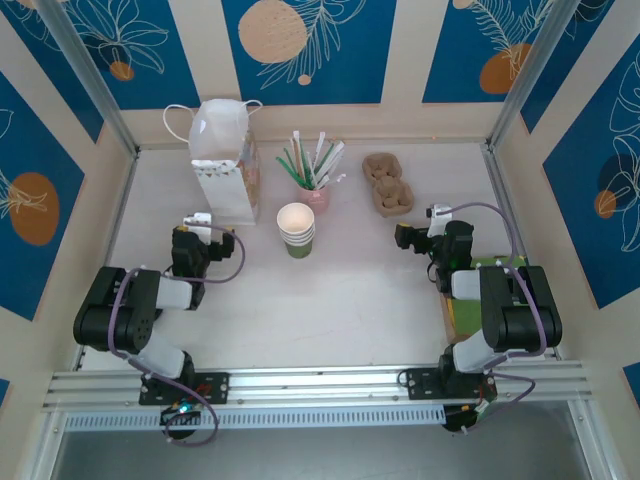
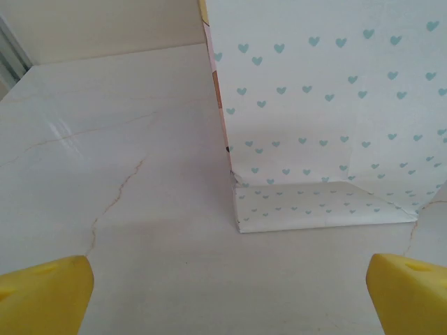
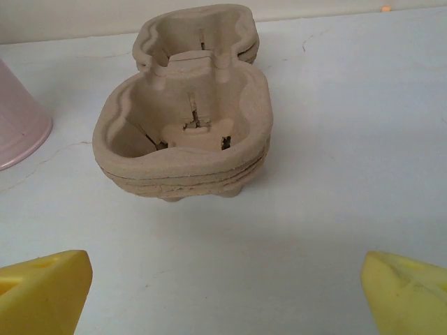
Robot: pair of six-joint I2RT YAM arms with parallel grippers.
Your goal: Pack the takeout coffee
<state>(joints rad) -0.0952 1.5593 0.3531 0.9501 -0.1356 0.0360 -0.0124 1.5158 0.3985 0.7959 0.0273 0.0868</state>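
The lidded takeout coffee is out of view. A white paper bag (image 1: 225, 165) with blue hearts stands at the back left, and it rises close ahead in the left wrist view (image 2: 321, 112). My left gripper (image 1: 200, 222) (image 2: 230, 293) is open just in front of the bag, with nothing between its yellow fingertips (image 2: 45, 289). A stack of brown pulp cup carriers (image 1: 387, 182) (image 3: 185, 132) lies at the back right. My right gripper (image 1: 425, 225) (image 3: 227, 293) is open a short way in front of the stack, holding nothing.
A stack of lidless green cups (image 1: 296, 230) stands mid-table. Behind it is a pink cup of straws (image 1: 314, 190) (image 3: 17, 125). Something green and tan (image 1: 462, 305) lies partly hidden under the right arm. The walls close in at the back and sides.
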